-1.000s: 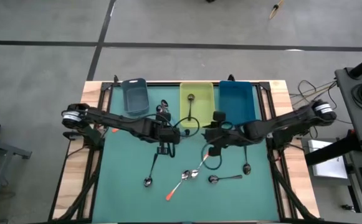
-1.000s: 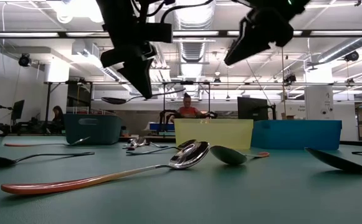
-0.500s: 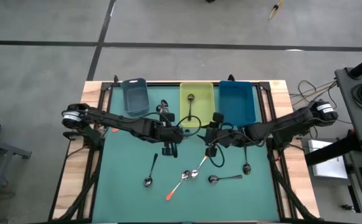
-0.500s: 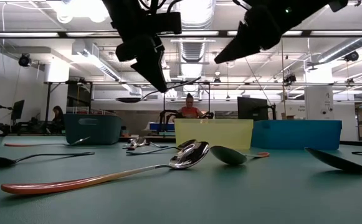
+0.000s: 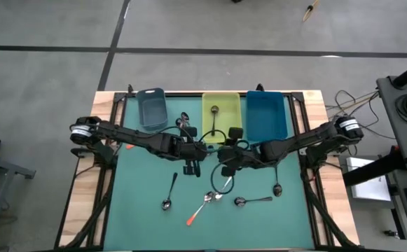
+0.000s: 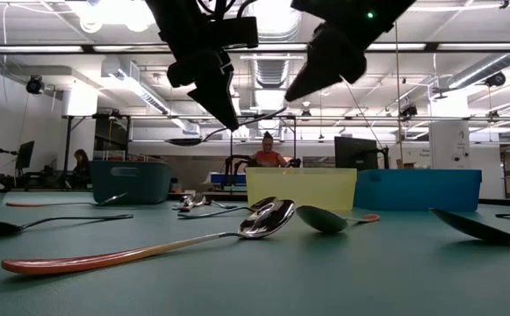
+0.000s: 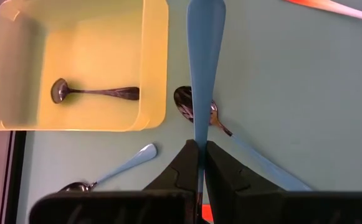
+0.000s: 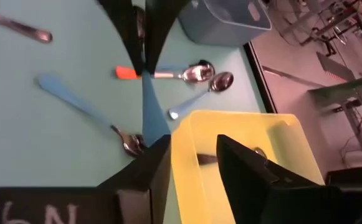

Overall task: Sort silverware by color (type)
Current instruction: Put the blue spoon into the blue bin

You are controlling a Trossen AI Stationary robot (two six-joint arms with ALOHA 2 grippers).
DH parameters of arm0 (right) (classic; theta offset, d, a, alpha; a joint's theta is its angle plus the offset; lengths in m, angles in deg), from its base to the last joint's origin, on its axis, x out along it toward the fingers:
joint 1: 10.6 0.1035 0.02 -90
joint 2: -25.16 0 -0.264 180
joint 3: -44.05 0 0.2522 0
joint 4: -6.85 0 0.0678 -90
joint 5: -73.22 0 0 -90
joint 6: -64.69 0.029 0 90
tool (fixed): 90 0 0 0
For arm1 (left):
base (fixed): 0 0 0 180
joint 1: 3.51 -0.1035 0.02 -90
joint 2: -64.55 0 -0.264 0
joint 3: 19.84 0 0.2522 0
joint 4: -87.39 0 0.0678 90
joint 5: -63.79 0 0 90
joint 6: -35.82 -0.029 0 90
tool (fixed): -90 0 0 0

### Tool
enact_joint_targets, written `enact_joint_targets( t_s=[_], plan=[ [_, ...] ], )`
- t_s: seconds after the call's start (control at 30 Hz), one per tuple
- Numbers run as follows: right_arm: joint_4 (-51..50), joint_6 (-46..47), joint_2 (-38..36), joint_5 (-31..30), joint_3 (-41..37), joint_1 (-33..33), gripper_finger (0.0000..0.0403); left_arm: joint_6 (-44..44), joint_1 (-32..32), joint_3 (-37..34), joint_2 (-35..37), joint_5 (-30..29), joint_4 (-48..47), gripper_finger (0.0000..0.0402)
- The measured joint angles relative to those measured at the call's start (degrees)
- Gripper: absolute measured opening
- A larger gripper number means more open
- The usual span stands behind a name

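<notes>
My left gripper (image 5: 188,158) hangs over the table's middle, shut on a spoon with a pale blue handle (image 7: 204,62). The spoon's bowl (image 6: 183,140) points toward the table's left, and its handle end toward my right gripper (image 5: 223,159). That gripper is open (image 8: 193,158) and stands just right of the handle's free end (image 8: 151,118). A dark-handled spoon (image 7: 93,92) lies in the yellow bin (image 5: 221,96). Several more spoons lie flat on the green mat, among them an orange-handled one (image 6: 105,259). My left gripper pinches the blue handle's narrow part (image 7: 199,134) between its two fingertips. The fingers slant down from the table's left, and the handle runs on ahead of them. The spoon hangs about level, clear of the mat. My right gripper: I cannot tell whether one finger (image 8: 152,165) touches the handle's end.
A grey-blue bin (image 5: 150,108), the yellow bin and a blue bin (image 5: 266,115) stand in a row at the far edge. Two blue-handled spoons (image 7: 128,163) (image 7: 243,146) lie beside the yellow bin, below the held spoon. Other spoons (image 5: 252,201) lie nearer the front.
My right gripper has gone toward the table's left, closing in on my left gripper and the free end of the held spoon's handle. My left gripper tipped a little at first, swinging the spoon with it, and has kept still since.
</notes>
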Motion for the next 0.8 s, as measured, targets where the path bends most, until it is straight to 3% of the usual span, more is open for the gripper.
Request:
enact_joint_targets(
  t_s=[0.13, 0.43, 0.8],
  plan=[
    [-2.0, 1.4, 3.2, -0.3, 2.7, 0.0, 0.0132, 0.1, 0.0, 0.0, 0.0, 0.0, 0.0, 0.0000],
    [-5.1, 3.8, 8.1, -0.2, 7.7, 0.0, 0.0227, 0.2, 0.0, 0.0, 0.0, 0.0, -0.5, 0.0000],
    [-4.2, -0.6, 8.0, 2.2, 7.6, -0.2, 0.0235, 0.2, 0.0, 0.0, 0.0, 0.0, 3.8, 0.0000]
  ],
)
